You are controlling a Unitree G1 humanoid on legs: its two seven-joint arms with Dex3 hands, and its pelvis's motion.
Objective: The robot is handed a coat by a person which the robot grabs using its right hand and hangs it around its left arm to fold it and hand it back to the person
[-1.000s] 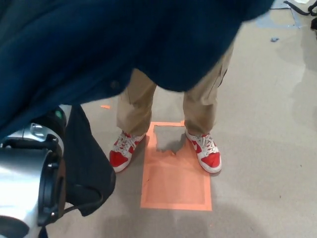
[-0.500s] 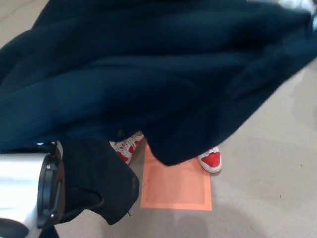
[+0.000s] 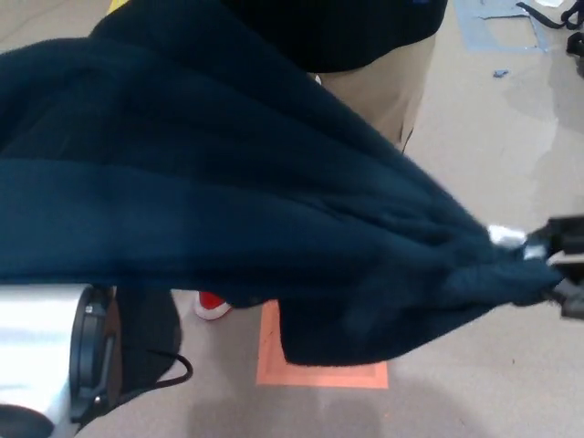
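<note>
1. The coat (image 3: 228,201), dark navy, now stretches in a long taut sheet from the upper left of the head view down to the right edge. Half a second ago it hung as a loose mass across the whole upper view.
2. The right hand (image 3: 552,260) has come into view at the right edge, pinching a bunched end of the coat. It seems to be drawing the cloth sideways, away from the left arm (image 3: 36,351).
3. The left arm's silver forearm lies at the lower left, under the coat's lower edge. The cloth appears to lie over it, though the contact itself is hidden.
4. The left hand (image 3: 141,328) is out of sight past the wrist, and I cannot tell how it is set.
5. The person stands close behind the coat. Only a black top, the khaki trousers (image 3: 392,78) and one red shoe (image 3: 212,305) show, beside the orange square (image 3: 319,370) on the floor (image 3: 493,365).
6. My judgement is that the hanging step is under way. The fold and the hand-back are not yet done.
</note>
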